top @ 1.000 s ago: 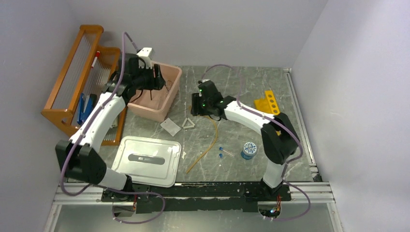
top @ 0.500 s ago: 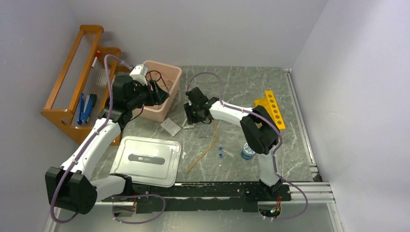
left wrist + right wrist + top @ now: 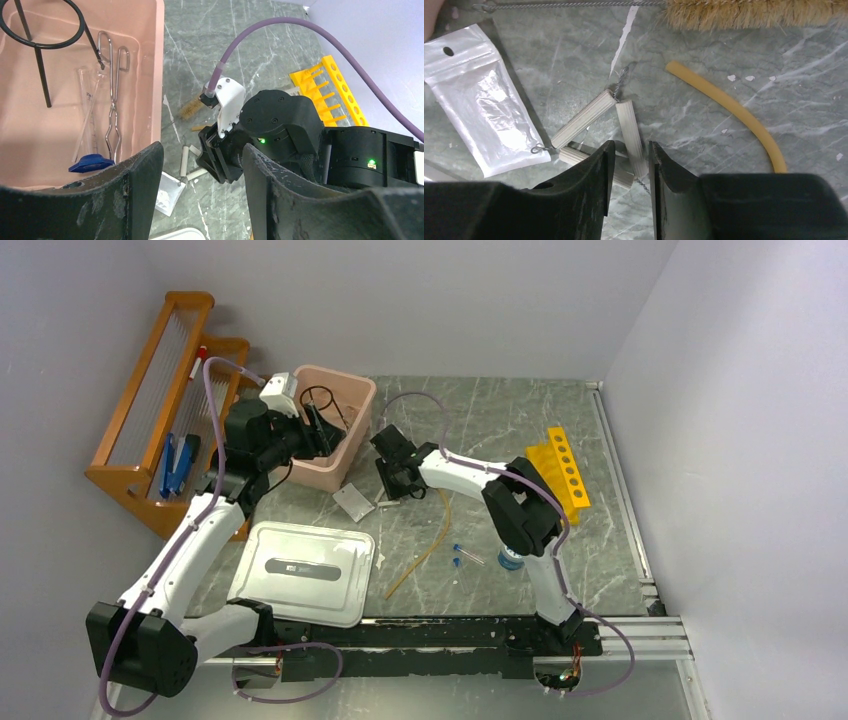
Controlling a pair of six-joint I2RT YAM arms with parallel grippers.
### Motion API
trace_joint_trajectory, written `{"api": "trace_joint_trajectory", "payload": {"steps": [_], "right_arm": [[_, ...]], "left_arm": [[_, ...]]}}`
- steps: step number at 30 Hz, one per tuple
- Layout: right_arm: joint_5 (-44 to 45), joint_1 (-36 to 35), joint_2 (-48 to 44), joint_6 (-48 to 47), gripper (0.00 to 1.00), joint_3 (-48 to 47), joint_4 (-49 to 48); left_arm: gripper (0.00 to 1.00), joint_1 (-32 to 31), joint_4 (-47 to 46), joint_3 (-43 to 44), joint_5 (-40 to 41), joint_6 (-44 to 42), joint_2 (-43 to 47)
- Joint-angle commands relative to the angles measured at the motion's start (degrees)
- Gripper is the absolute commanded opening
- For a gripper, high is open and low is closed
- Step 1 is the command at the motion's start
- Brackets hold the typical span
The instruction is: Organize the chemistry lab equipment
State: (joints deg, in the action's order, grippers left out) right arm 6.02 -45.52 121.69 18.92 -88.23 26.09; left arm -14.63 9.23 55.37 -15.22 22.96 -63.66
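right gripper (image 3: 630,150) narrow, not yet pinching, astride one leg of the wire triangle (image 3: 591,119) on the table (image 3: 784,45) — leg lengthwise between the jaws. left gripper (image 3: 200,155) wide, off at the pink tub (image 3: 156,75).

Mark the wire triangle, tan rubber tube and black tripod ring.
wire triangle (image 3: 629,125), right wrist view, its right sleeve
tan rubber tube (image 3: 734,107), right wrist view, mid-curve
black tripod ring (image 3: 42,75), left wrist view, a leg
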Motion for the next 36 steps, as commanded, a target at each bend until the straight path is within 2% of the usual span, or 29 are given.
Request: {"api": "trace_joint_trajectory", "payload": {"steps": [1,3,7,9,15,16,18,20,27,34,36], "right_arm": [[3.67,-0.36,2.60,-1.61,0.32,-1.91,2.07],[3.38,-0.36,3.83,-2.67,0.27,-2.58,2.85],[1.68,-0.36,5.84,-4.57,0.06,-3.92,4.73],[1.70,-0.32,4.97,-4.66,0.00,-3.04,4.05],[1.97,-0.27,-5.95,-4.40,0.00,3.50,-3.62],[1.64,-0.20,-8.18,-4.46,0.00,4.95,-5.43],[1.41,-0.16,-13.04,-4.49,0.00,7.67,-9.14],[1.22,-0.10,-17.83,-4.42,0.00,10.12,-13.38],[-6.57,0.24,-27.04,-4.43,0.00,14.58,-23.85],[-14.51,0.86,-27.81,-2.28,0.00,10.91,-25.48],[-16.00,1.21,-27.70,-2.05,0.00,10.19,-25.64]], "left_arm": [[0.64,-0.40,-0.71,-0.71,1.82,-0.11,1.41],[0.64,-0.48,-0.67,-0.78,1.95,-0.07,1.53],[0.64,-0.74,-0.43,-0.67,2.46,0.70,1.78],[0.64,-0.83,-0.04,-0.34,2.64,0.98,1.58],[0.65,-1.01,0.60,0.45,1.28,2.02,0.46],[0.68,-1.01,0.23,0.32,0.47,2.53,0.20],[0.79,-1.01,-0.69,-0.01,-1.24,3.42,-0.24],[0.84,-1.01,-1.44,-0.09,-2.40,4.36,-0.77],[0.84,-1.01,-1.11,0.77,-5.78,5.14,-3.03],[0.81,-1.01,-3.34,-0.72,-8.46,5.42,-2.82],[0.83,-1.01,-3.64,-0.50,-8.70,6.91,-2.42]]}}
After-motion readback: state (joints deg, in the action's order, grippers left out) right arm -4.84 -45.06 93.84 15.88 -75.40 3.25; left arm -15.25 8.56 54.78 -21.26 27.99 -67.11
